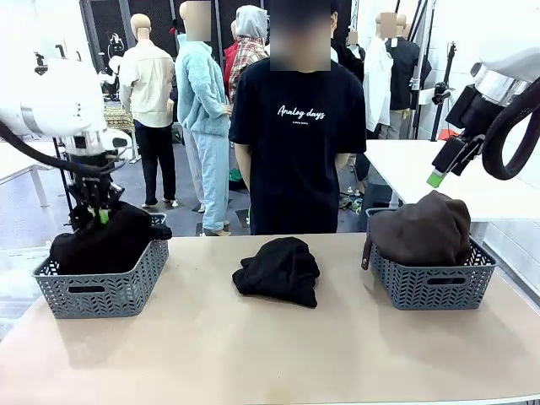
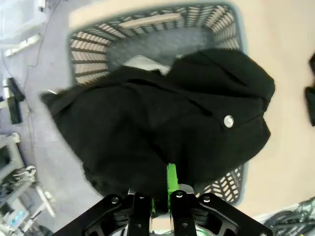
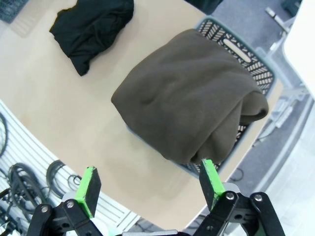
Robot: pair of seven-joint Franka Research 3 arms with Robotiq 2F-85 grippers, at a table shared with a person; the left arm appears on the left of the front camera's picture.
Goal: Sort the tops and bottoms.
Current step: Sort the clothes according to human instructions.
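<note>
- Jaws of your left gripper point(image 1: 101, 217) clench the black garment point(image 1: 105, 243); the arm points down over the left basket point(image 1: 101, 291).
- Jaws of your right gripper point(image 3: 147, 179) stand released, raised above the dark brown garment point(image 3: 192, 98) in the right basket point(image 3: 248, 55).

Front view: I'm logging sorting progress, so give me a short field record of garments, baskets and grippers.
left basket: holds black garment, spilling over its rim
left gripper: shut on black garment
right basket: holds dark brown garment, heaped above its rim
right gripper: open, above dark brown garment, apart from it
table: second black garment lies mid-table, in no basket
</note>
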